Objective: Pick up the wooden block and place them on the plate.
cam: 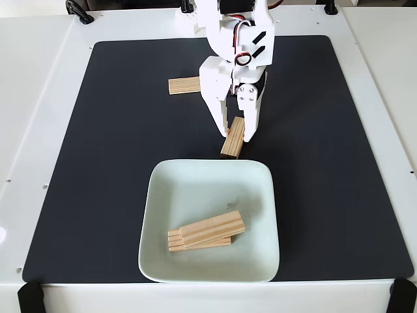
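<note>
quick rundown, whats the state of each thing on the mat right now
white robot hand: shut on a block, just beyond the plate's far rim
held light pine wooden block: tilted, clamped between the fingers
two pine blocks on the plate: lying flat, one on top of the other
pine block behind the arm: lying flat on the black mat, untouched
square pale mint ceramic plate: flat on the mat

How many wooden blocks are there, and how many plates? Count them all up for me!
Wooden blocks: 4. Two stacked on the plate, one in the gripper at, one on the black mat.
Plate: 1.
Total: 5 things.
</note>
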### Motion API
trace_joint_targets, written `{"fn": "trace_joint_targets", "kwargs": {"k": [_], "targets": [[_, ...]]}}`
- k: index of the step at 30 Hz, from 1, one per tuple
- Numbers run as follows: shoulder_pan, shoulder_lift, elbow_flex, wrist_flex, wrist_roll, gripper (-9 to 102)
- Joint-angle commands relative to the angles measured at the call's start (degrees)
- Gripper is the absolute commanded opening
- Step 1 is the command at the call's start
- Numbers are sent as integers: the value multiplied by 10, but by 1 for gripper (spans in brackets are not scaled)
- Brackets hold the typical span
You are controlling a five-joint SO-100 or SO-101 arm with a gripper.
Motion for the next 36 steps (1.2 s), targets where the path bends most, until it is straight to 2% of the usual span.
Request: {"fn": "trace_joint_targets", "kwargs": {"k": [1,4,11,15,20,28,36], "targets": [[5,15,6,-4,1,-1],[2,44,4,-5,20,-1],[-2,184,-4,-69,210,-1],[11,199,-60,-74,301,-1],[23,100,-190,-66,388,-1],[47,-89,-475,19,452,-1],[74,-208,-633,17,540,-1]]}}
